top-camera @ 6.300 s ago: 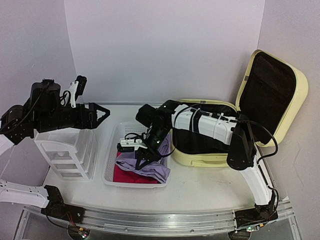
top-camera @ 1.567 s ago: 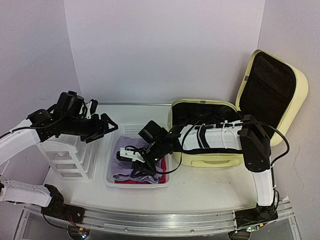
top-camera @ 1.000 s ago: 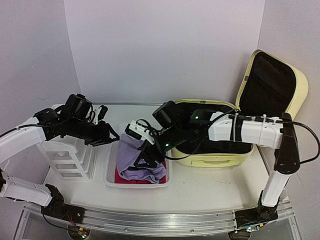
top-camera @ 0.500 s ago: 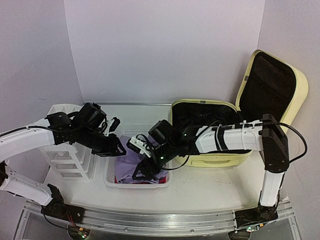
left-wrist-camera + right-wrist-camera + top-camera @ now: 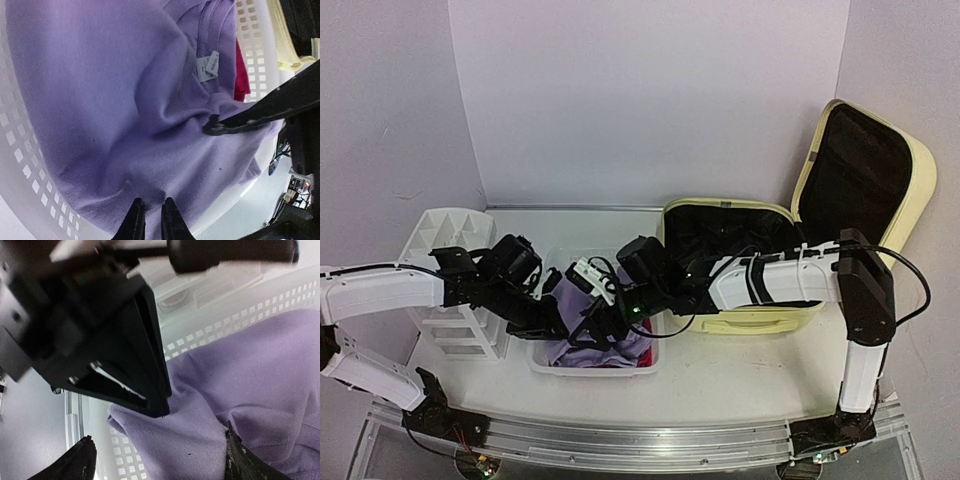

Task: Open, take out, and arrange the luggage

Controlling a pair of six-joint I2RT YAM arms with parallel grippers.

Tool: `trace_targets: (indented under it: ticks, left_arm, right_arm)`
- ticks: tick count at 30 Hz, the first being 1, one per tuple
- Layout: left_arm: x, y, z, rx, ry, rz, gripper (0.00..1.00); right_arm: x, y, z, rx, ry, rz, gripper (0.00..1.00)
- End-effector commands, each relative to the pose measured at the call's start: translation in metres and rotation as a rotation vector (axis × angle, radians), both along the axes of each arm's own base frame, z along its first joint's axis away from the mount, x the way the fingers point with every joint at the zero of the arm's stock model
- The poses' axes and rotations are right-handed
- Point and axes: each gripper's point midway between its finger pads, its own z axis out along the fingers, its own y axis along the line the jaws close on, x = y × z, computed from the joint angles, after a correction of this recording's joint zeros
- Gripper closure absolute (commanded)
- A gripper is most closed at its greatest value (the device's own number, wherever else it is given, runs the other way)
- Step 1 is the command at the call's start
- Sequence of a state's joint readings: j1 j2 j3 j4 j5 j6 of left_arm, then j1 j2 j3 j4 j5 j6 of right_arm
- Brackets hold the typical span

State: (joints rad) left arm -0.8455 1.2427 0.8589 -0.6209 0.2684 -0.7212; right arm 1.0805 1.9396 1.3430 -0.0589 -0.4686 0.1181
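Pale yellow luggage (image 5: 745, 320) lies open at the right of the surface (image 5: 740, 385), its lid upright. Just beside it, a white mesh basket (image 5: 590, 368) holds a purple shirt (image 5: 100, 100). The right pincer (image 5: 158, 435) hangs wide open over the shirt. The left pincer (image 5: 152, 204), nearly closed, pinches its edge.

A lab booth: plain pale walls (image 5: 650, 100) around a white table (image 5: 740, 375).
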Motion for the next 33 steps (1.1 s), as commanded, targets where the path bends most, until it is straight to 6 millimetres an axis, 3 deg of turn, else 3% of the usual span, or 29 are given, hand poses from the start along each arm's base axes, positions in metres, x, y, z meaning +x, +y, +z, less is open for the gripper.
trace_targets:
  ticks: [1, 5, 11, 17, 20, 23, 25, 30, 33]
  left_arm:
    - [-0.001, -0.017, -0.009, -0.056, 0.036, -0.036, 0.86]
    - [-0.008, -0.009, -0.035, 0.004, 0.086, -0.042, 0.90]
    - [-0.025, 0.016, -0.065, 0.103, 0.146, -0.029, 0.90]
    - [-0.025, 0.015, -0.060, 0.092, 0.134, -0.039, 0.90]
    - [-0.020, 0.008, -0.044, 0.053, 0.097, -0.055, 0.88]
    - [-0.016, 0.003, -0.030, 0.021, 0.060, -0.059, 0.86]
    - [-0.014, 0.001, -0.025, 0.011, 0.049, -0.062, 0.86]
    - [-0.019, 0.006, -0.033, 0.031, 0.076, -0.056, 0.86]
    - [-0.021, 0.010, -0.035, 0.037, 0.076, -0.048, 0.86]
  right_arm:
    - [-0.001, 0.011, 0.036, 0.136, -0.022, 0.016, 0.16]
    - [0.001, 0.004, 0.038, 0.118, -0.031, -0.012, 0.15]
    - [0.004, -0.025, 0.050, 0.086, -0.002, -0.048, 0.12]
    - [-0.002, -0.050, 0.069, 0.074, 0.218, 0.012, 0.14]
    - [-0.012, -0.055, 0.074, 0.056, 0.291, 0.040, 0.26]
    - [-0.014, -0.053, 0.063, -0.001, 0.369, 0.036, 0.56]
    - [-0.016, -0.051, 0.052, -0.035, 0.407, 0.040, 0.66]
    - [-0.014, -0.058, 0.018, -0.138, 0.369, -0.016, 0.76]
    - [-0.017, -0.068, -0.021, -0.258, 0.319, -0.047, 0.78]
